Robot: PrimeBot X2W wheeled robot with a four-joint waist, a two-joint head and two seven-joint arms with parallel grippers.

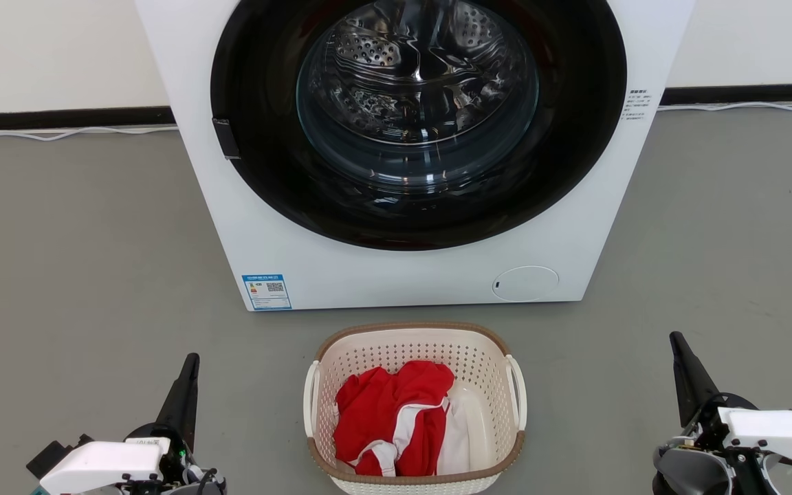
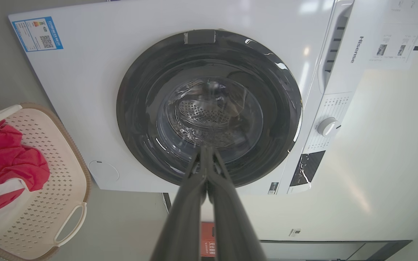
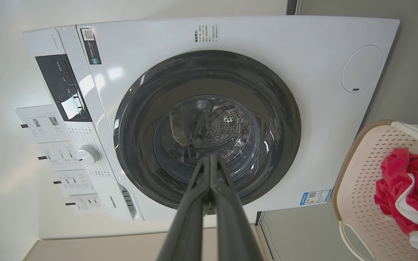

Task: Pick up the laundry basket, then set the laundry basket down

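1. Down at the lower left of the head view, the left end effector (image 1: 186,385) hangs low over the grey floor (image 1: 80,275). Its wrist view shows the two long dark fingers pressed together, clenched on nothing
2. Between the arms, the laundry basket (image 1: 396,354) rests upright on the floor, just in front of the white washer (image 1: 265,227). A red-and-white garment (image 1: 396,412) is heaped inside, and neither arm touches the basket
3. At the lower right, the right end effector (image 1: 686,375) mirrors the other: well apart from the basket, fingers closed tip to tip, empty
4. As I judge it, the scene fits two stages equally. The basket may be waiting to be lifted, or it may be set down again with both arms clear, and nothing settles which. If a lift is due, it calls for fingers under each white loop handle (image 1: 311,399) and an even rise. If the basket is already down, no grasp is called for
5. The basket is cream plastic, rounded-rectangular, with walls pierced by small holes and a brown woven-look rim. The cloth is soft and crumpled, likely to shift if tipped. The washer is glossy, with a round dark door whose glass bowl (image 1: 416,89) shows a perforated steel drum
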